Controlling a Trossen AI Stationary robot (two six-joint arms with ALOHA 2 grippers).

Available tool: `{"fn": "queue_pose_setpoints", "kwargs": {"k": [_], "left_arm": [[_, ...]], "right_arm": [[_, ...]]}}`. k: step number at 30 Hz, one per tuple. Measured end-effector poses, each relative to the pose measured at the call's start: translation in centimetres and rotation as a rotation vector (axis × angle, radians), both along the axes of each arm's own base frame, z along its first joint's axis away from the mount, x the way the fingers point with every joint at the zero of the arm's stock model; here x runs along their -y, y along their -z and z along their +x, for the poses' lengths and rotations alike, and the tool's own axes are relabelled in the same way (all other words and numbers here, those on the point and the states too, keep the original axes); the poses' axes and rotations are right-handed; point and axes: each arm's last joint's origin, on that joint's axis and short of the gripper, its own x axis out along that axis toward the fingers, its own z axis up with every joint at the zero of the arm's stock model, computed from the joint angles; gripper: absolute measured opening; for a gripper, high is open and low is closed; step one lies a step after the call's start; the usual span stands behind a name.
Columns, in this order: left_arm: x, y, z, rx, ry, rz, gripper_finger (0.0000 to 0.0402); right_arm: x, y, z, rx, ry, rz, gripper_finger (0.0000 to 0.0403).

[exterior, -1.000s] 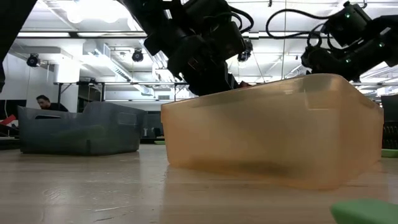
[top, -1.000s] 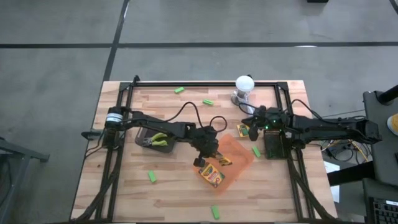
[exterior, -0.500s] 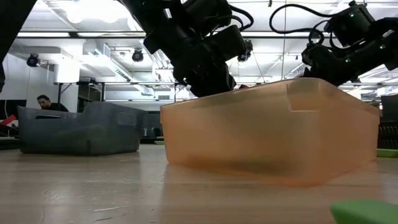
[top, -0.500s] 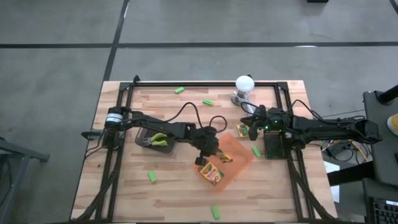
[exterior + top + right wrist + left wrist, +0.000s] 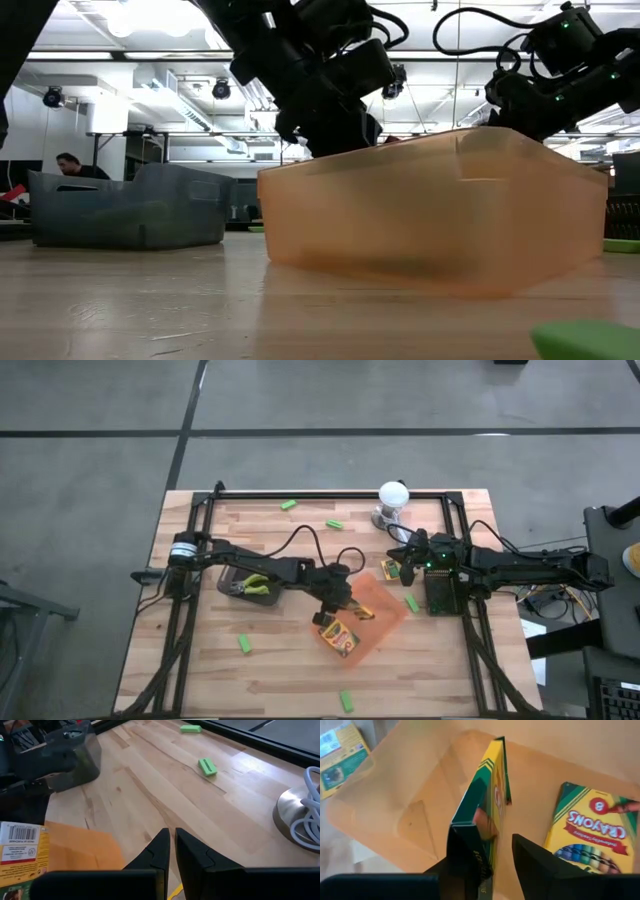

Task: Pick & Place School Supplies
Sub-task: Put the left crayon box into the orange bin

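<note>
**Left gripper lets go of a crayon box inside the orange tray**

The crayon box stands on its edge inside the orange tray, its green spine turned toward the left wrist camera; one finger of the left gripper lies against the box's side, while the other stands clear of it with a gap showing; the jaws have parted over the last second, so the pincer is now partly open and no longer clamps the box; whether the near finger merely touches or leans on it cannot be told. A second crayon box lies flat on the tray floor just beside, face up; a third crayon box lies outside the tray's wall on the table.

In the high view the left gripper hangs over the tray's middle much as it did a second ago, the arm barely shifted; only the fingers have changed. This reads as the release at the end of one placement; the box, left on its edge, may tip over once the fingers lift away.

The right gripper waits low over the table near the tray's far corner, its fingers nearly shut; beyond it lie green stubby pieces on the bare wood and the lamp base at the table's edge; a dark bin by the left arm holds a plier-like tool; several supplies thus remain to be gathered.
</note>
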Motion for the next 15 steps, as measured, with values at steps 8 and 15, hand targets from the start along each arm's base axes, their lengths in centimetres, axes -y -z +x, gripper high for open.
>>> {"fn": "queue_pose_setpoints", "kwargs": {"k": [8, 15], "left_arm": [[0.02, 0.19, -0.19, -0.004, 0.077, 0.143, 0.0120], [0.58, 0.18, -0.21, 0.030, 0.251, 0.310, 0.0120]], "right_arm": [[0.00, 0.00, 0.00, 0.000, 0.000, 0.000, 0.0027], [0.00, 0.01, 0.00, -0.001, 0.000, 0.000, 0.0027]]}}
